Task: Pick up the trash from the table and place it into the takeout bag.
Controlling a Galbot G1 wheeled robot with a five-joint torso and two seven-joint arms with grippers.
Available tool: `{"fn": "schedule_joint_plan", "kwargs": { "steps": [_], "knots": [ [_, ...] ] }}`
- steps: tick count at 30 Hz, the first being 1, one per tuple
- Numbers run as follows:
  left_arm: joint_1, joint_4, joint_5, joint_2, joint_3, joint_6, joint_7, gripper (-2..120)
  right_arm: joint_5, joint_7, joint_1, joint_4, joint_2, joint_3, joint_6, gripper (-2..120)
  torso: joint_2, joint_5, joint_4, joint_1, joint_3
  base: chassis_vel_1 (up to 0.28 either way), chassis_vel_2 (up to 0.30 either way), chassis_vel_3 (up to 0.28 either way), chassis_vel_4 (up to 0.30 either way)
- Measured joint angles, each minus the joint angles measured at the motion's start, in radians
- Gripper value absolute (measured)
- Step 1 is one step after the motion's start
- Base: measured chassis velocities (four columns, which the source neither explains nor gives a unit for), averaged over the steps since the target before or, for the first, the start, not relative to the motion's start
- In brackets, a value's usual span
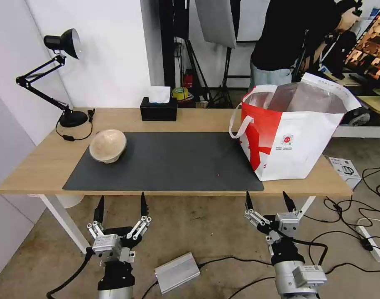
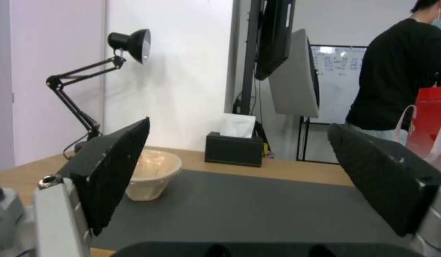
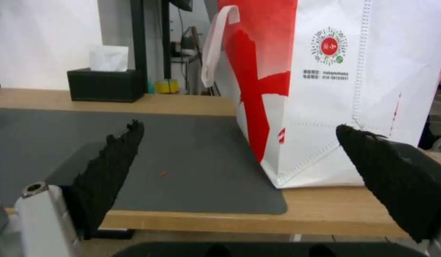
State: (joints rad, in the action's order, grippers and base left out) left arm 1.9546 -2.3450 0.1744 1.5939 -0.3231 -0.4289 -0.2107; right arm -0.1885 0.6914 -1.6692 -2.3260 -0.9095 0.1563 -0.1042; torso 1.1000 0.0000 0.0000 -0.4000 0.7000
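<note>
On the dark mat's (image 1: pixel 169 162) far-left corner, one tan paper bowl (image 1: pixel 108 145) stands upright, mouth up; one takeout bag (image 1: pixel 293 137) stands mouth-up at its right end. Before the tabletop (image 1: pixel 32 166), left gripper (image 1: pixel 120 208) and right gripper (image 1: pixel 268 202) hang, fingers apart.

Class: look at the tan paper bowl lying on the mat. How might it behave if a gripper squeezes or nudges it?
The tan paper bowl looks thin-walled, so it is probably light and may dent under a hard squeeze. It stands upright on its base, so a nudge could slide or tip it across the dark mat.
</note>
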Motion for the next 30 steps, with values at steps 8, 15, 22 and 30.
{"fn": "schedule_joint_plan", "kwargs": {
  "steps": [8, 15, 22, 30],
  "knots": [
    [0.001, -0.009, -0.007, 0.0, 0.007, 0.009, 0.0, 100, -0.001, 0.0, 0.0, -0.001, 0.0, 0.001, 0.0, 100, 0.0, 0.0, 0.0, 0.0, 0.0, 0.0, 0.0, 0.0, 0.0],
    [-0.03, -0.028, -0.084, -0.001, -0.031, 0.056, 0.0, 100, -0.001, 0.0, 0.0, -0.001, 0.0, 0.001, -0.001, 100, 0.0, 0.0, 0.0, 0.0, 0.0, 0.0, 0.0, 0.0, 0.0],
    [-0.069, -0.057, -0.199, -0.012, -0.058, 0.143, -0.017, 100, -0.002, 0.0, 0.0, -0.002, 0.0, 0.001, -0.001, 100, 0.0, 0.0, 0.0, 0.0, 0.0, 0.0, 0.0, 0.0, 0.0],
    [-0.089, -0.103, -0.37, -0.021, -0.083, 0.253, -0.075, 100, -0.002, 0.0, 0.0, -0.002, 0.0, 0.001, -0.002, 100, 0.0, 0.0, 0.0, 0.0, 0.0, 0.0, 0.0, 0.0, 0.0]
  ]
}}
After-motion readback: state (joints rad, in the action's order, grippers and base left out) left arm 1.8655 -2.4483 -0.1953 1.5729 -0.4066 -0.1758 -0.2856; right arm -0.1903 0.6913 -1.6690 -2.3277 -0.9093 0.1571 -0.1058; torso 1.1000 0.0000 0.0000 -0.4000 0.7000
